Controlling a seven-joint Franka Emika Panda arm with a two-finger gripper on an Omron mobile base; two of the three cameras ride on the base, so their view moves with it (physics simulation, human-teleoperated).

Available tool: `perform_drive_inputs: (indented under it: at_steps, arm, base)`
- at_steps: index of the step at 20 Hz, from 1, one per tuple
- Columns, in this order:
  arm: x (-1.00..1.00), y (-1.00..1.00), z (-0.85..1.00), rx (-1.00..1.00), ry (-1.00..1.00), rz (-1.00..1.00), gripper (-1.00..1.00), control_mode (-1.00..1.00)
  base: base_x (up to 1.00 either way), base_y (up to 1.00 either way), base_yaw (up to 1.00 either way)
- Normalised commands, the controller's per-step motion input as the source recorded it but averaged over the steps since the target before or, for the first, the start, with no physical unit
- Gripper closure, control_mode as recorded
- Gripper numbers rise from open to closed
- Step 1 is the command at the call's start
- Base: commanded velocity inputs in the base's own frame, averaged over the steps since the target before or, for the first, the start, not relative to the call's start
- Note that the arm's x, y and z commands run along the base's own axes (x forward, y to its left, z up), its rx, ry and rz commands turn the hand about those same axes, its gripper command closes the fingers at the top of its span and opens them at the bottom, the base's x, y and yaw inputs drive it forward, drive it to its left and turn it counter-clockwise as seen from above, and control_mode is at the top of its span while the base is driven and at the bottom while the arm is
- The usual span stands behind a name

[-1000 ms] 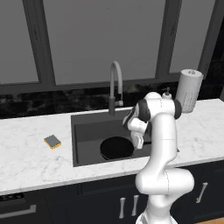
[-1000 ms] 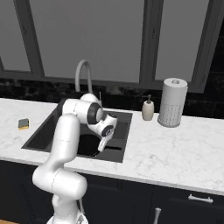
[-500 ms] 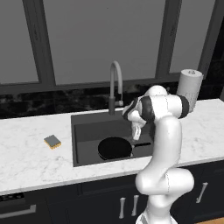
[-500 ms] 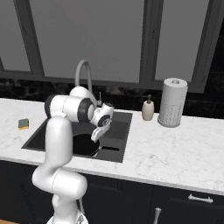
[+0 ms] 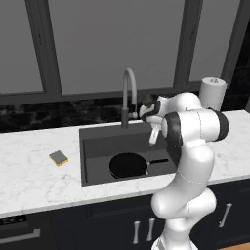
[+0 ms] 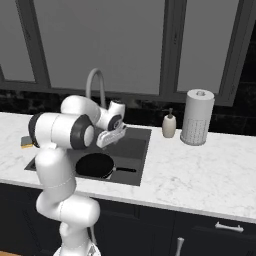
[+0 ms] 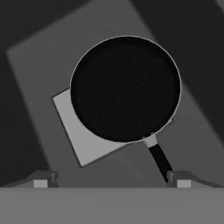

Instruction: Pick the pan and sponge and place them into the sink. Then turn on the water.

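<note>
The black pan (image 5: 128, 165) lies flat on the floor of the dark sink (image 5: 97, 146), its handle (image 5: 159, 160) pointing right. My gripper (image 5: 153, 135) hangs open and empty above the basin, over the handle side and clear of the pan. In the hand view the pan (image 7: 125, 87) sits below me, partly on a light-grey square plate (image 7: 85, 138), with its handle (image 7: 159, 160) running toward my right fingertip (image 7: 181, 179). The sponge (image 5: 58, 157), grey over yellow, rests on the white counter left of the sink. No water runs from the arched faucet (image 5: 128, 93).
A paper towel roll (image 6: 196, 116) and a soap bottle (image 6: 169, 125) stand on the counter right of the sink (image 6: 132, 147). The faucet (image 6: 95, 85) rises just behind my hand. Dark windows and a black backsplash close off the back.
My gripper has opened wide and risen from low in the basin to above it. The pan stays on the sink floor.
</note>
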Motion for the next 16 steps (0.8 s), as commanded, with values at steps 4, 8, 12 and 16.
perform_drive_inputs:
  at_steps: [4,8,12,16]
  arm:
    - [-0.62,-0.16,0.94,-0.08,0.0,0.0,-1.0,-1.0]
    - [-0.71,-0.14,0.68,-0.04,0.0,0.0,-1.0,-1.0]
    - [-0.8,-0.18,0.41,0.0,-0.04,0.0,-1.0,-1.0]
    - [-0.69,0.06,0.51,0.0,-0.13,-0.02,-1.0,-1.0]
  base:
    - [0.0,0.0,0.0]
    - [0.0,0.0,0.0]
    - [0.0,0.0,0.0]
    - [0.0,0.0,0.0]
